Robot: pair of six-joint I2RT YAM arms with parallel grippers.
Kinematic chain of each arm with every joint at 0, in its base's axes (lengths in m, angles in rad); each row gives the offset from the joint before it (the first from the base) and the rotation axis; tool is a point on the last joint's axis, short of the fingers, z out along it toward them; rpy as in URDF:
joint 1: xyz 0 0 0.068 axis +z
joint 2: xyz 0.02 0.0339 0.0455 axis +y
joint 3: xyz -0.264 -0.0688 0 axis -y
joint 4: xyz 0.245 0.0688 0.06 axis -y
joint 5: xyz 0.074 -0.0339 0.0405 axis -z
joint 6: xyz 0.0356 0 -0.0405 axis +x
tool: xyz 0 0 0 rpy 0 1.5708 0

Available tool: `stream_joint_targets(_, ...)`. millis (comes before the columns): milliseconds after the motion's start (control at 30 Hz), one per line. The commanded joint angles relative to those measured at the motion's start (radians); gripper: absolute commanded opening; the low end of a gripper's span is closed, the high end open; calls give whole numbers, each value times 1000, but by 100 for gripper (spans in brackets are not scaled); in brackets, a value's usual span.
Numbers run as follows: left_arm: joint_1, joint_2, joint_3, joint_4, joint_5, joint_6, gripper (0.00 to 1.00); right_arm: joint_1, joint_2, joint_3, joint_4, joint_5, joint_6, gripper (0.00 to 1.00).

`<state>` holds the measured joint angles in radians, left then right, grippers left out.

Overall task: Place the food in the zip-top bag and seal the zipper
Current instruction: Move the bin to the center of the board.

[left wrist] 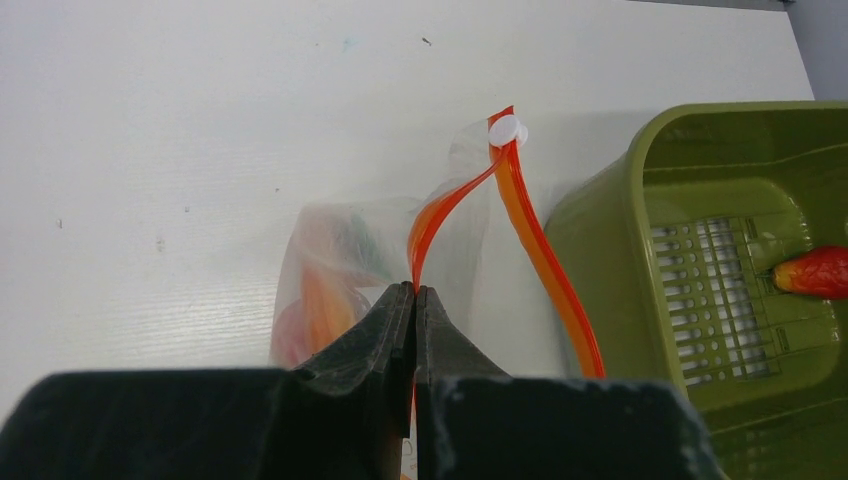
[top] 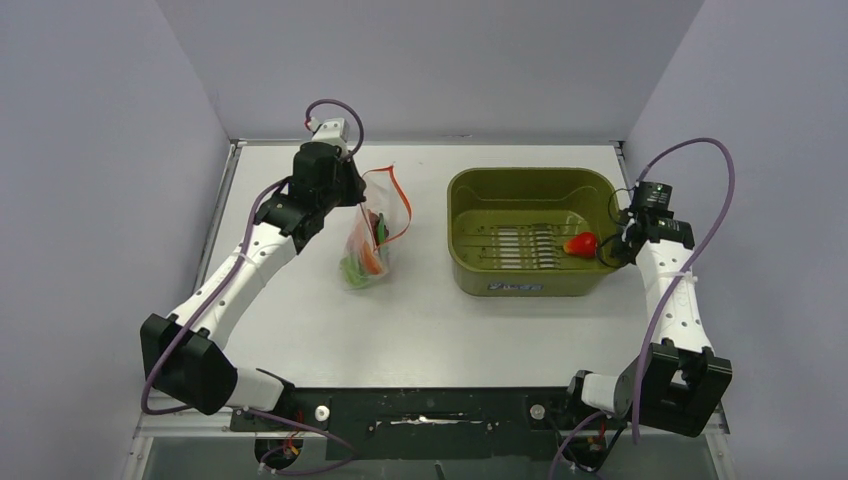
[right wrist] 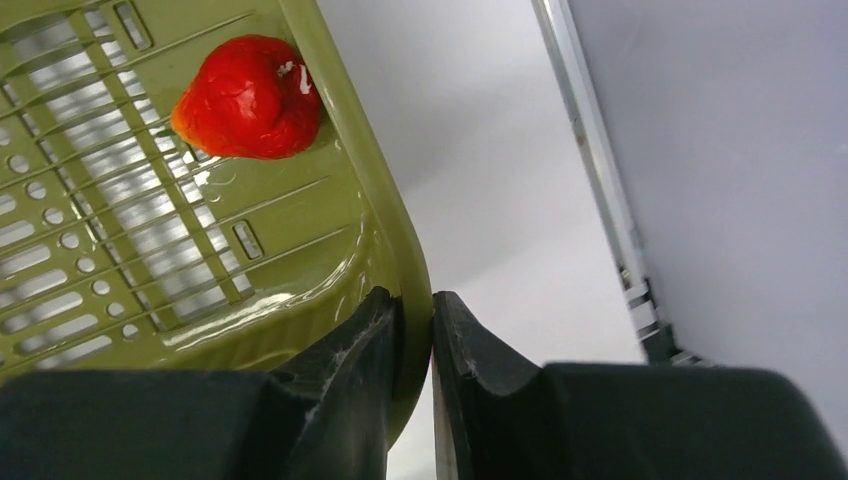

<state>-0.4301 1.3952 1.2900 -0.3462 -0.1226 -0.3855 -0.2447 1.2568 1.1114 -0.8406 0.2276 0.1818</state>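
The clear zip-top bag (top: 366,250) stands on the table left of centre with green, orange and red toy food inside; it also shows in the left wrist view (left wrist: 330,270). Its red-orange zipper (top: 398,200) hangs open in a loop, with a white slider (left wrist: 506,130) at the far end. My left gripper (top: 352,192) is shut on one side of the zipper (left wrist: 430,225). A red pointed fruit (top: 580,243) lies in the olive-green tub (top: 500,181), at its right end. My right gripper (top: 622,238) is shut on the tub's right wall (right wrist: 400,240), close to the fruit (right wrist: 250,98).
The tub has a slotted floor (right wrist: 110,200) and stands right of centre. The grey side walls and the table's metal edge (right wrist: 600,170) are close to the right arm. Bare table lies between the bag and the tub.
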Motion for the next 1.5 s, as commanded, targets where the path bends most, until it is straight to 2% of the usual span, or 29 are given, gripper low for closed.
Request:
stream_joint_targets(0,2,1,29,105,22,-10,0,-10,-23,-1,110,17,-259,14)
stream_joint_targets(233,1,4,49,128,15,36,0,-13,17,13,155,28,-376,19)
stream_joint_targets(467,6,0,42,124,31,66,0,-17,59,58,150,27,-376,34)
stream_joint_targets(600,11,15,65,47,45,82,0,-19,76,108,80,18,-254,49)
stream_joint_targets(733,12,18,79,-2,63,78,0,-16,102,190,-53,30,-72,58)
stream_joint_targets(833,14,16,72,1,59,95,0,-11,77,224,-74,27,-10,67)
stream_joint_targets(1000,16,6,48,21,61,103,0,-2,67,302,-80,12,64,67)
stream_joint_targets(1100,16,6,46,30,71,111,0,47,73,306,-58,13,60,68)
stream_joint_targets(1333,14,0,52,29,78,115,0,180,107,218,34,61,17,69)
stream_joint_targets(1467,11,-12,34,42,90,105,0,190,148,146,106,83,16,73)
